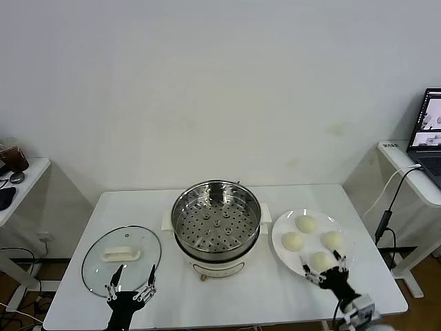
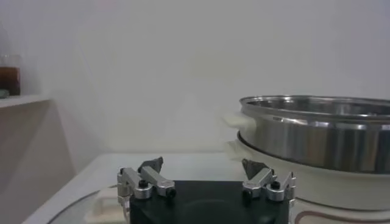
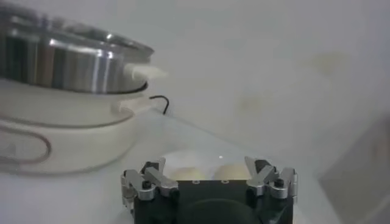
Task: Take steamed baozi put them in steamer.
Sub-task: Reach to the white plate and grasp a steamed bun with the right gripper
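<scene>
The likeliest slip is the right gripper (image 1: pixel 322 268) squashing or nudging the nearest of the four steamed baozi (image 1: pixel 321 261) across the white plate (image 1: pixel 281 227), since the soft buns sit close together and the fingers still have to come down to them; a bun could also catch the steamer (image 1: pixel 216 218) rim on the way over. That gripper's jaws stand wide apart and grip nothing. The left gripper (image 1: pixel 131 284) hovers, also spread and empty, over the near edge of the glass lid (image 1: pixel 121 257).
</scene>
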Motion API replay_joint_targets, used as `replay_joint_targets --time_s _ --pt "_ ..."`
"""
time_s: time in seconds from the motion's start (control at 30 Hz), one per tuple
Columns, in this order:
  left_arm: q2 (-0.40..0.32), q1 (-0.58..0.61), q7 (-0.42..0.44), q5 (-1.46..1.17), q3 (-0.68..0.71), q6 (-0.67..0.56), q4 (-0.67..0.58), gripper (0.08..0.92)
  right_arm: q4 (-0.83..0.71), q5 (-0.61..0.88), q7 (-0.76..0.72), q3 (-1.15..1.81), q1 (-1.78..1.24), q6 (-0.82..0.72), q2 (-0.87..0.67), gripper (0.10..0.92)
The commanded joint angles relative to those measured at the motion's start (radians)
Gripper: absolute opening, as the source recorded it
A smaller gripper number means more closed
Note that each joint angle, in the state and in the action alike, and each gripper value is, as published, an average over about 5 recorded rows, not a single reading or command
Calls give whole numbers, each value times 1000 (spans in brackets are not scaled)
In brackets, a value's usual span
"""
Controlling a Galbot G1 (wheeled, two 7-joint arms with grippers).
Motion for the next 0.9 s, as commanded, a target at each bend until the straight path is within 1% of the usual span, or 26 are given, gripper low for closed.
replay_joint_targets --time_s 0.03,0.07,0.23,0.4,0.63,0.77,0.9 --pt "-4 -4 20 33 -28 -36 10 823 -108 -217 -193 -37 222 -29 -312 823" --pt "-6 -4 20 37 -29 -37 11 823 -118 -225 -207 -54 243 -29 -328 823" --pt "-20 5 22 69 -36 -47 13 823 -221 -334 -375 -247 474 -42 -461 823" --pt "-29 12 21 81 -53 -60 15 823 -344 -417 -538 -506 771 -53 -506 823" --pt "-32 11 20 94 -78 -63 21 823 -569 -423 -680 -915 1157 -12 -439 823" --pt "-34 4 20 95 -83 -64 25 823 -677 -395 -713 -1095 1316 4 -376 823" --pt "-36 -4 20 98 -86 -66 31 823 -756 -365 -726 -1202 1392 -6 -315 823"
